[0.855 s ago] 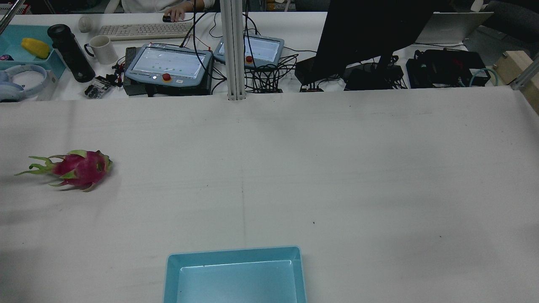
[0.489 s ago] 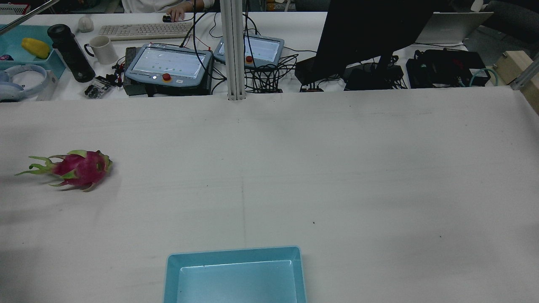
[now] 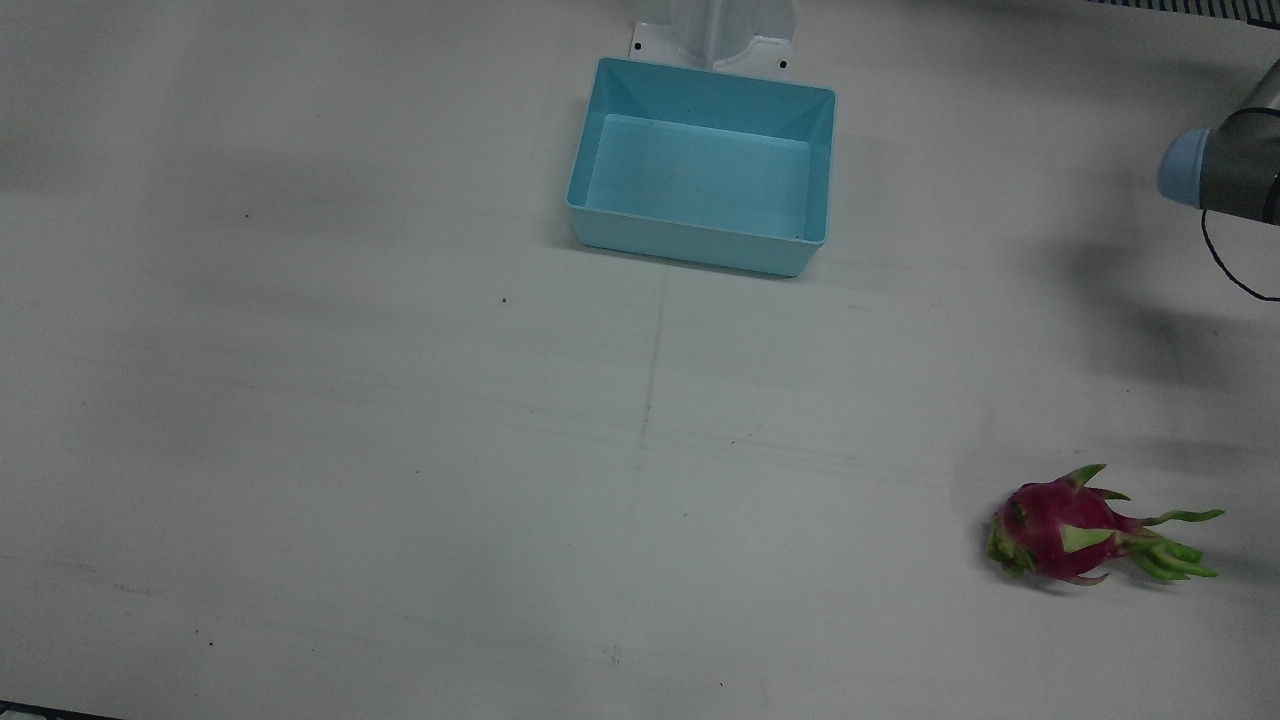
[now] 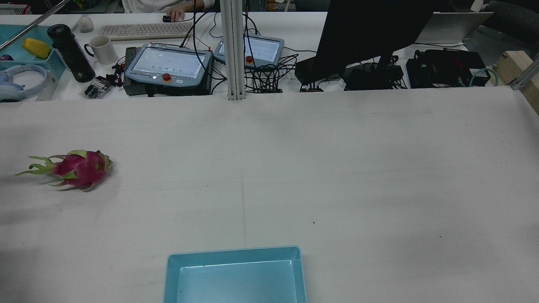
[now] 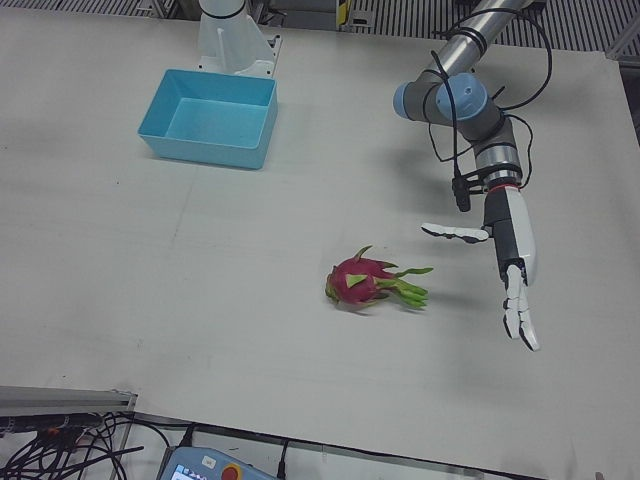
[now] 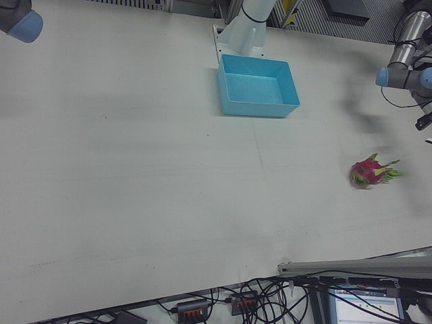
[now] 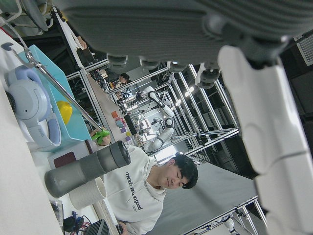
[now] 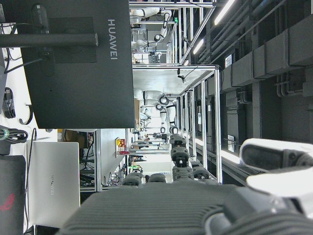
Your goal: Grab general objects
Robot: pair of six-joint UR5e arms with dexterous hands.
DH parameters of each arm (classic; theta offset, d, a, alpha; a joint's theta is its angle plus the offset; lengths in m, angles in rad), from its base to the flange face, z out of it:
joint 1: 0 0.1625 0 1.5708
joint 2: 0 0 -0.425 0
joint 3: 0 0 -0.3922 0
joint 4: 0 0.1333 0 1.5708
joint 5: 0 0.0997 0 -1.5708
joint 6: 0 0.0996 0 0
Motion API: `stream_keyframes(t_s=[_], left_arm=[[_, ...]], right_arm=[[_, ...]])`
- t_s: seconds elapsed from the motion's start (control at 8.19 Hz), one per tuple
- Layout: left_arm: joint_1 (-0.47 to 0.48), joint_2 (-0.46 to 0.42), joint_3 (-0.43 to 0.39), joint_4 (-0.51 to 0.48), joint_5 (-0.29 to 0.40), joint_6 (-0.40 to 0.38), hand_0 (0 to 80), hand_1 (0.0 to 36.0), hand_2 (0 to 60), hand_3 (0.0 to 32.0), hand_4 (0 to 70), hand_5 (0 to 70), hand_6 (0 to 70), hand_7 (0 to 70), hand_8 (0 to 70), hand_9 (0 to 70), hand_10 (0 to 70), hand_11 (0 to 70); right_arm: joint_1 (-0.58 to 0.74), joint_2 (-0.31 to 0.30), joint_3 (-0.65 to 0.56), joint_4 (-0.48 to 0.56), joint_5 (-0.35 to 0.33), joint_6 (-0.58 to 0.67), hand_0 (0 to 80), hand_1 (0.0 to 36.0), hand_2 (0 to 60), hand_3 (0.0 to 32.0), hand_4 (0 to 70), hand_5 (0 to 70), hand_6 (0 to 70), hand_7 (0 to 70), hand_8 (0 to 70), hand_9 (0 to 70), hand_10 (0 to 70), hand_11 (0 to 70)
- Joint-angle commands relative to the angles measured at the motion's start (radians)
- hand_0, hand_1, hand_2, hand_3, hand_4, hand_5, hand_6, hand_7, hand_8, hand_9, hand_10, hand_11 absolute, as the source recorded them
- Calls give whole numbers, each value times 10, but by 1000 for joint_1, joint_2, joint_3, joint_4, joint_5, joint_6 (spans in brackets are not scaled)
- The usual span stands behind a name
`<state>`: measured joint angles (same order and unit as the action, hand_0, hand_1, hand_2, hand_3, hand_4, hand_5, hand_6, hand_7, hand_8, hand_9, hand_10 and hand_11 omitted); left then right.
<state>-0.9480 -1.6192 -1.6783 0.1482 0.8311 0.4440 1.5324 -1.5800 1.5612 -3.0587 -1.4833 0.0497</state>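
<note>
Pink dragon fruit (image 5: 362, 284) beside left hand (image 5: 508, 258)

front view: bin (image 3: 818, 150) at top centre of the table (image 3: 400, 450), fruit (image 3: 1060, 525) at lower right, well apart from it. left-front view: left hand (image 5: 505, 255) at centre right, just right of the fruit, not touching it; bin at upper left. rear view: fruit at middle left, bin at bottom centre.

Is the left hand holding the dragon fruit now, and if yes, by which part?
No. The left hand holds nothing: its fingers are spread, apart from the dragon fruit, which lies on the table.
</note>
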Motion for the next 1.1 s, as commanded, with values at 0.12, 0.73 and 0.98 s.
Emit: stream_keyframes(t_s=[0.12,0.73,0.98], left_arm=[[-2,1,-8,-16,6,-13,604,306,222,96,13,0,0,26,0,0,8,45],[-2,-10,-12,-25,11,-16,635,327,224,96,13,7,0,36,0,0,14,56],[-9,-4,-14,-27,14,-34,646,334,230,88,17,18,0,37,0,0,14,57]], right_arm=[[0,0,0,0,0,-1,0,0,0,0,0,0,0,0,0,0,0,0],[0,0,0,0,0,-1,0,0,0,0,0,0,0,0,0,0,0,0],[0,0,2,0,0,1,0,0,0,0,0,0,0,0,0,0,0,0]])
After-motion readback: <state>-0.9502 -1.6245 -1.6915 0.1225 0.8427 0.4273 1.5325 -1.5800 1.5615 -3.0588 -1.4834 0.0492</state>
